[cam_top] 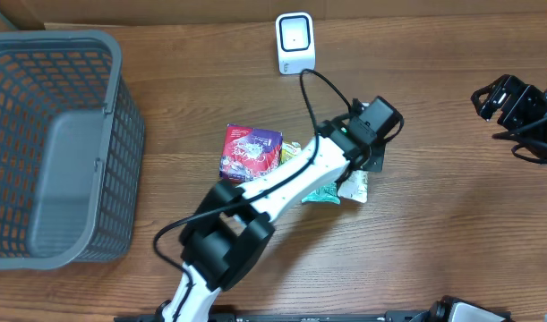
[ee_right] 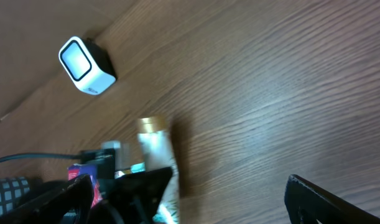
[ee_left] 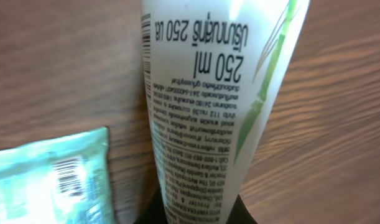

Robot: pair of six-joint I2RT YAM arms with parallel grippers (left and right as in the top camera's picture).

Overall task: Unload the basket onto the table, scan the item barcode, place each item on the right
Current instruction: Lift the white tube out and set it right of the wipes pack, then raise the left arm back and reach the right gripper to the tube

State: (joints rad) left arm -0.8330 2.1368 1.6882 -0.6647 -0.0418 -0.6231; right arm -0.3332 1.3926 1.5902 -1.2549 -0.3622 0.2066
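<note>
- Left gripper (cam_top: 371,159), centre of the overhead frame: jaws closed tight on the tube (ee_left: 202,112). In the left wrist view the tube rises from between the dark fingers at the bottom edge.
- Tube's long axis runs straight away from the jaws, bottom to top of that frame, with the printed "250 ml" face toward the camera. A strip of bars seems to run along its left edge; too blurred to be sure.
- Right wrist view shows the tube's gold cap (ee_right: 150,124). Cannot tell whether the tube rests on the table (cam_top: 452,233) or hangs just above it.
- Scanner (cam_top: 294,43): top centre of the overhead frame, up and left of the held tube, well apart.
- Right gripper (cam_top: 504,100): far right edge, jaws spread wide, holding nothing, well apart from the tube.
- Judgement: the left arm is nearer. The coming move likely lets go of the tube and swings the empty arm up-left toward the scanner.
- Teal packet (ee_left: 50,177) lies just beside the tube, lower left.
</note>
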